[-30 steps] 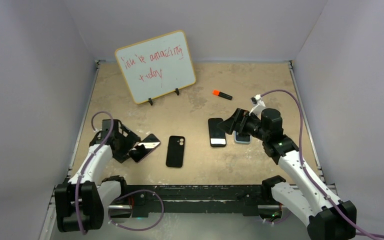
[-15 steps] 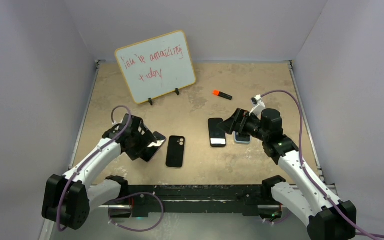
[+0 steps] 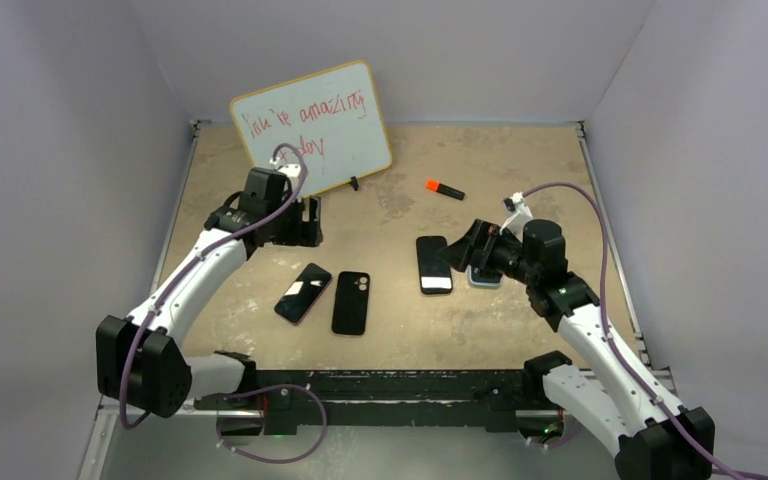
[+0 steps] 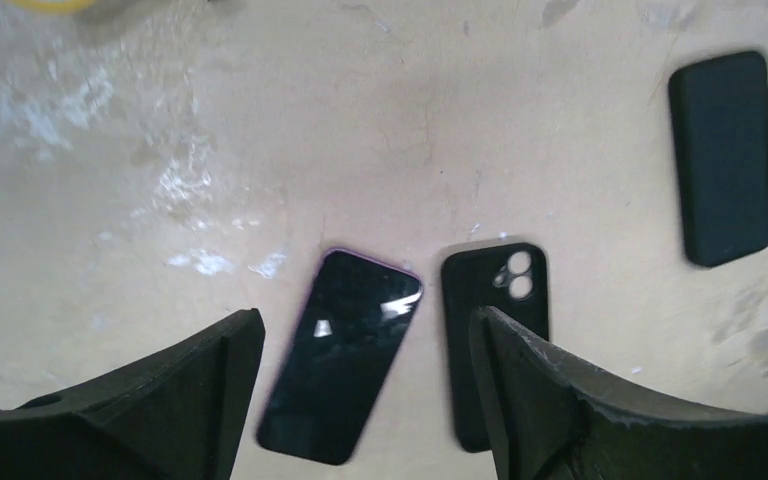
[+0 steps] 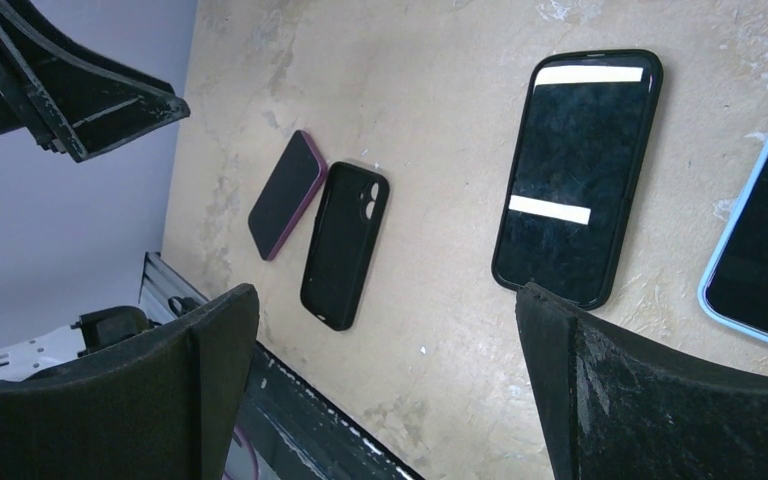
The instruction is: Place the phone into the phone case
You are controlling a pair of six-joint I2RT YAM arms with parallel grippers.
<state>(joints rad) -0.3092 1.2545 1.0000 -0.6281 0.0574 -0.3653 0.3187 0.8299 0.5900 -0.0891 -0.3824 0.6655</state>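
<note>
1. Phone [image 3: 298, 293], purple-edged, screen up: lies flat on the counter [image 3: 400, 335], near-left of centre, tilted toward the case. Nothing holds it.
2. Phone case [image 3: 351, 302], black, twin camera openings: lies flat just beside the phone, on its right, with nothing in it. Insertion is not done; by judgement, the grasp, the alignment and the pressing-in are all left to do.
3. Left jaws: spread, grasping nothing, high over the pair, near the foot of the whiteboard [image 3: 310, 133].
4. Right jaws: spread, grasping nothing, high beside two other handsets.
5. Other handsets: a black-cased one [image 3: 434, 265] with white strips on its screen; a light-blue-edged one [image 5: 760, 270], partly hidden in the top view.
6. Orange marker [image 3: 444, 189]: lies behind centre. The whiteboard, with red writing, stands propped at back left.
7. Counter surface: tan, scuffed, pale stains. Room: plain grey-lilac walls on three sides.
</note>
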